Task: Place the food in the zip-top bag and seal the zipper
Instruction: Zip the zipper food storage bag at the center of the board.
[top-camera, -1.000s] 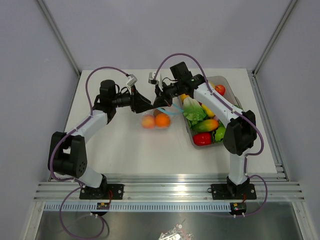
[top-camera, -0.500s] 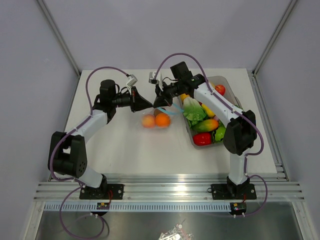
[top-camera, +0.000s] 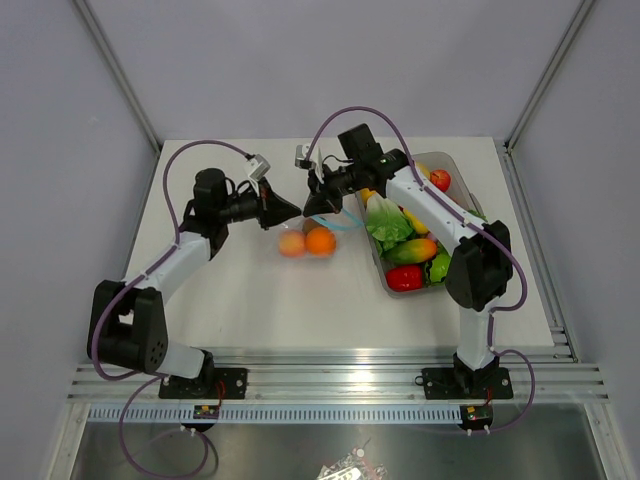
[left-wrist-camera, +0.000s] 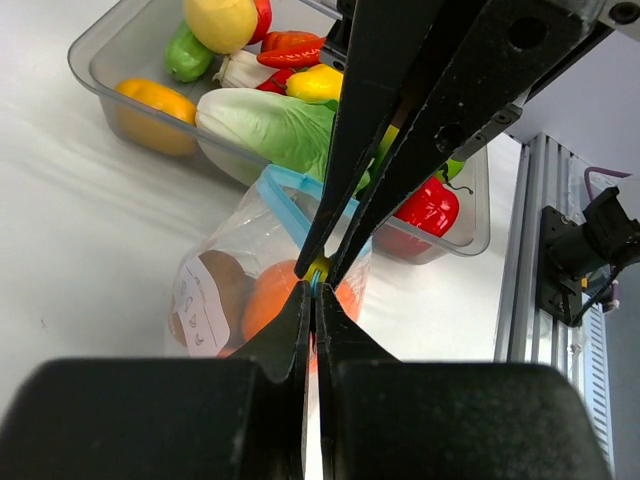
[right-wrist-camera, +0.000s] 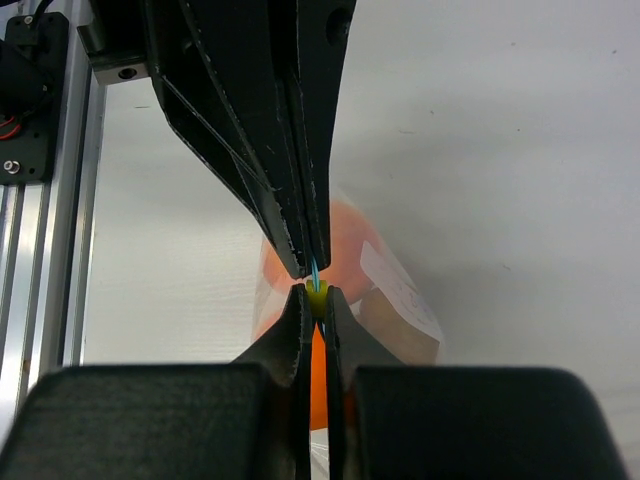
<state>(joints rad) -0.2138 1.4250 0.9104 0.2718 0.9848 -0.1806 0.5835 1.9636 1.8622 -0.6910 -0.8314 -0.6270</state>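
Observation:
The zip-top bag hangs between both grippers over the table's middle, with the round orange and the peach inside. My left gripper is shut on the bag's light blue zipper at the mouth edge. My right gripper meets it tip to tip and is shut on a small yellow slider on the same strip. In the left wrist view the left gripper pinches the strip, with the orange and a brown fruit behind the clear plastic. In the right wrist view the right gripper holds the slider.
A rigid clear tray stands at the right with green lettuce, a red pepper, a red apple and several other toy foods. The rail frame runs along the near edge.
My left arm has shifted slightly to the left. The bag and fruits have shifted slightly left. My left gripper has closed on the strip, and my right one stays pinched on it.

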